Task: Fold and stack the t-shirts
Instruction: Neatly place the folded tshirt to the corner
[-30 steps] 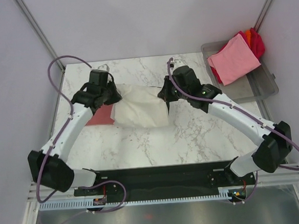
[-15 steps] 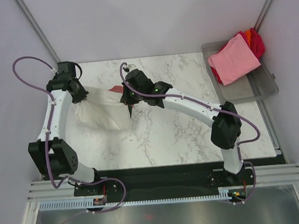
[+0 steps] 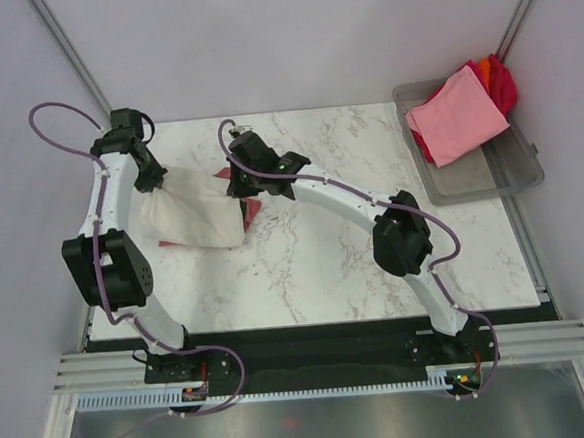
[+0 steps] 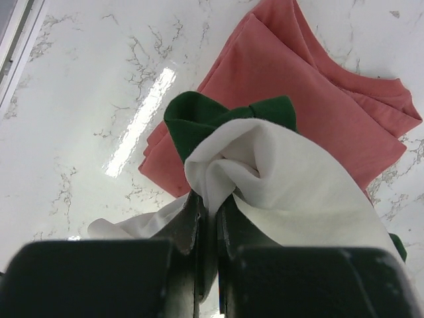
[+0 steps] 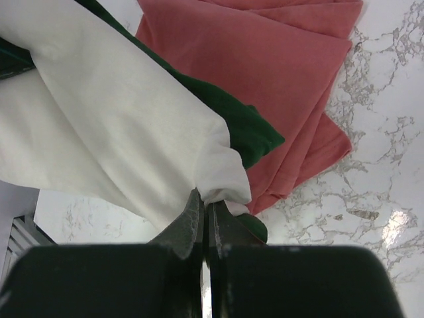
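The left gripper (image 4: 207, 205) and right gripper (image 5: 204, 207) are each pinching a corner of the cream-white t-shirt (image 3: 192, 218). It is hanging with its dark green parts folded in, over the brick-red t-shirt (image 4: 298, 86), likely for stacking squarely.

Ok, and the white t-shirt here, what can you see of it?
The white t-shirt is soft, mostly cream cloth, held up by two corners over the left side of the table. The left gripper is shut on one bunched corner, the right gripper on another, and the cloth sags between them. Its own green parts show bunched at both grips. A folded red t-shirt lies underneath on the marble. No print shows.
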`<state>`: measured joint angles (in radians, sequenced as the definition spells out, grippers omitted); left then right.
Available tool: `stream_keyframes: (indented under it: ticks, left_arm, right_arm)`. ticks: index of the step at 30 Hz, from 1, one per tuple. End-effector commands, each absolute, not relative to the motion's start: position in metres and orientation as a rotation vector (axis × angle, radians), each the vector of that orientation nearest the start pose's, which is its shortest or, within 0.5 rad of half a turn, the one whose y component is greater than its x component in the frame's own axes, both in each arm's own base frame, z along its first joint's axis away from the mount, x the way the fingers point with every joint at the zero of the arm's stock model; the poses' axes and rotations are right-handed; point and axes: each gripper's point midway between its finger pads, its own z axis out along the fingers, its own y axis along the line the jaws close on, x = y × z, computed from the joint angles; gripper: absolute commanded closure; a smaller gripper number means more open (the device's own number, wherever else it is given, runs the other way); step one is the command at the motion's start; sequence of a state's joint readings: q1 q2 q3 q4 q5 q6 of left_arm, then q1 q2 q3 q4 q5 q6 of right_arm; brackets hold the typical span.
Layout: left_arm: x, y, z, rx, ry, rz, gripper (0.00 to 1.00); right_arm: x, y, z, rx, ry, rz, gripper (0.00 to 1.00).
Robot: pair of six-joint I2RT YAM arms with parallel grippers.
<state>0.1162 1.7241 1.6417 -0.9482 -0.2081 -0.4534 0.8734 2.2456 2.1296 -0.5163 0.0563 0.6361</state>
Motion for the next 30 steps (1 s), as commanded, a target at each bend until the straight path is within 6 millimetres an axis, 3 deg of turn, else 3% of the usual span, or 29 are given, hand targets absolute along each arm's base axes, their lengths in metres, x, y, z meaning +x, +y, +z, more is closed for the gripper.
stream_keyframes:
  ticks: [1,5,6,8,9,11,12,13,14,15,16,17,18,20,21,22,23,24,25,26,27,28,29,30]
  left_arm:
    - [0.418,0.077,0.182,-0.758,2.438,0.186,0.98]
    - [0.427,0.08,0.159,-0.782,2.483,0.201,0.98]
    - [0.432,0.082,0.156,-0.789,2.48,0.197,0.98]
    - [0.44,0.084,0.141,-0.803,2.496,0.193,0.98]
    - [0.448,0.086,0.141,-0.809,2.476,0.178,0.98]
    - [0.458,0.087,0.125,-0.813,2.501,0.148,0.98]
    - [0.46,0.088,0.121,-0.816,2.504,0.153,0.98]
    - [0.464,0.092,0.116,-0.825,2.503,0.151,0.93]
    - [0.472,0.092,0.112,-0.811,2.507,0.141,0.83]
    - [0.476,0.092,0.112,-0.803,2.505,0.135,0.4]
    - [0.477,0.092,0.113,-0.8,2.505,0.134,0.31]
    - [0.478,0.092,0.118,-0.804,2.494,0.13,0.25]
    - [0.477,0.092,0.134,-0.801,2.459,0.119,0.19]
    - [0.474,0.088,0.156,-0.798,2.417,0.094,0.18]
    - [0.467,0.086,0.176,-0.793,2.378,0.081,0.17]
    - [0.462,0.084,0.19,-0.789,2.349,0.072,0.17]
    - [0.456,0.081,0.196,-0.794,2.338,0.06,0.17]
    - [0.452,0.078,0.206,-0.785,2.32,0.046,0.17]
    - [0.443,0.075,0.232,-0.768,2.268,0.024,0.17]
    - [0.439,0.065,0.24,-0.743,2.262,-0.027,0.17]
    - [0.433,0.058,0.242,-0.727,2.264,-0.06,0.17]
    - [0.427,0.046,0.259,-0.684,2.23,-0.116,0.17]
    - [0.424,0.026,0.267,-0.623,2.229,-0.235,0.17]
    - [0.423,0.014,0.262,-0.591,2.218,-0.308,0.17]
  right_arm:
    - [0.404,0.482,0.187,-0.183,2.281,0.794,1.0]
    - [0.423,0.481,0.179,-0.147,2.274,0.802,1.0]
    - [0.429,0.481,0.168,-0.142,2.287,0.792,1.0]
    - [0.447,0.476,0.169,-0.108,2.271,0.801,1.0]
    - [0.455,0.475,0.155,-0.094,2.283,0.793,1.0]
    - [0.472,0.473,0.154,-0.056,2.271,0.846,0.99]
    - [0.48,0.473,0.141,-0.042,2.277,0.853,0.86]
    - [0.488,0.47,0.143,-0.021,2.266,0.861,0.64]
    - [0.492,0.469,0.135,-0.012,2.273,0.856,0.6]
    - [0.494,0.467,0.136,-0.005,2.267,0.85,0.55]
    - [0.497,0.464,0.135,0.007,2.266,0.833,0.37]
    - [0.498,0.461,0.137,0.013,2.256,0.815,0.27]
    - [0.5,0.461,0.153,-0.007,2.213,0.83,0.24]
    - [0.496,0.457,0.159,-0.029,2.208,0.82,0.24]
    - [0.495,0.453,0.179,-0.032,2.179,0.818,0.24]
    - [0.491,0.445,0.174,-0.054,2.189,0.77,0.24]
    - [0.487,0.437,0.203,-0.059,2.148,0.772,0.24]
    - [0.485,0.428,0.212,-0.063,2.134,0.746,0.25]
    - [0.478,0.414,0.198,-0.097,2.167,0.691,0.26]
    - [0.473,0.404,0.204,-0.111,2.163,0.669,0.27]
    - [0.465,0.389,0.241,-0.112,2.104,0.68,0.27]
    - [0.457,0.367,0.217,-0.131,2.156,0.623,0.27]
    - [0.452,0.353,0.222,-0.125,2.152,0.622,0.28]
    - [0.442,0.324,0.231,-0.101,2.141,0.629,0.29]
